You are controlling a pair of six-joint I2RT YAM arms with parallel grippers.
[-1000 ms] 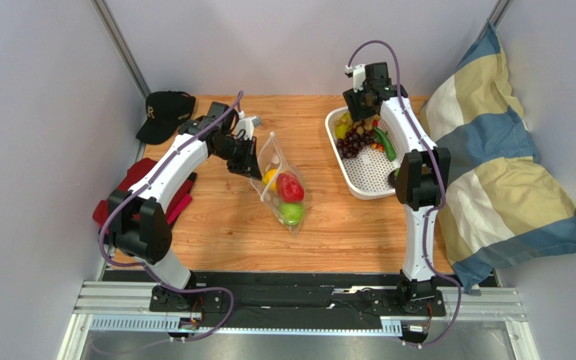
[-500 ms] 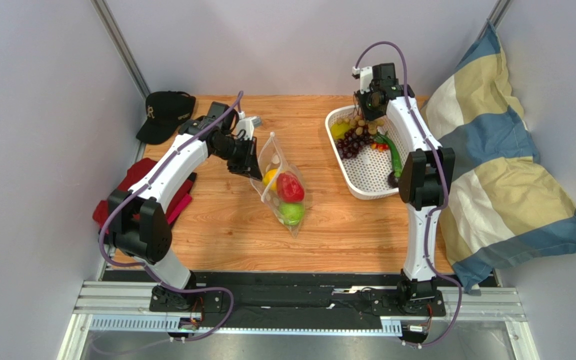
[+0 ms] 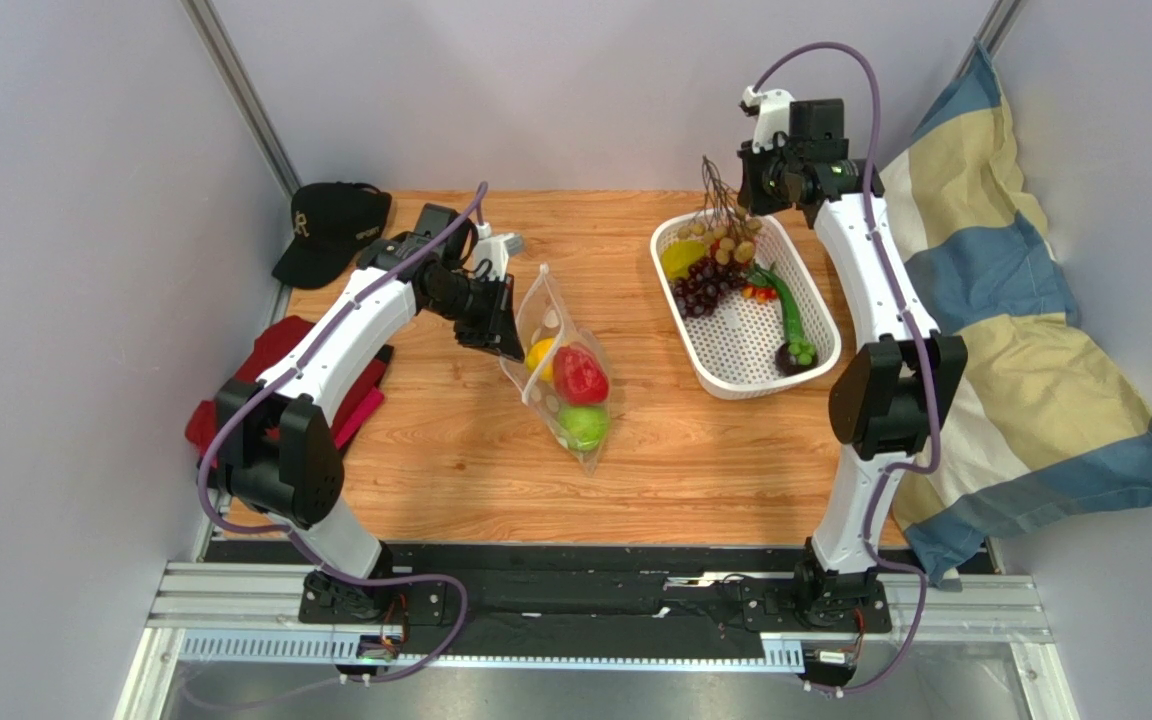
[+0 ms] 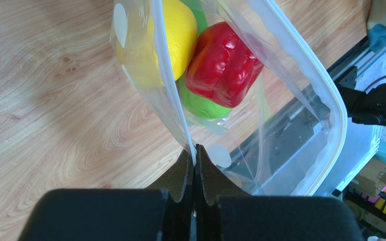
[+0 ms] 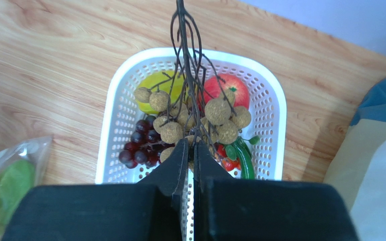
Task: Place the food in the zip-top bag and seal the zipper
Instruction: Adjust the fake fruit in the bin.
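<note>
The zip-top bag (image 3: 564, 383) lies on the table with its mouth held up and open. Inside it are a yellow lemon (image 4: 172, 37), a red pepper (image 4: 222, 63) and a green piece (image 4: 202, 105). My left gripper (image 4: 195, 150) is shut on one side of the zipper (image 4: 172, 90) at the mouth's rim. My right gripper (image 5: 192, 146) is shut on the dark twigs of a bunch of brown round fruits (image 5: 217, 111), which hangs above the white basket (image 5: 114, 100). More food stays in the basket: dark grapes (image 5: 139, 145), a yellow fruit (image 5: 162, 83), a red fruit (image 5: 227, 88) and a green vegetable (image 5: 244, 156).
A black cap (image 3: 330, 225) lies at the back left corner and a red cloth (image 3: 259, 375) under the left arm. A big striped pillow (image 3: 1003, 360) leans right of the basket (image 3: 748, 357). Grey walls close in both sides.
My right gripper has shut on the brown bunch in the basket and risen back and to the right, lifting it. The left arm and bag have not moved.
</note>
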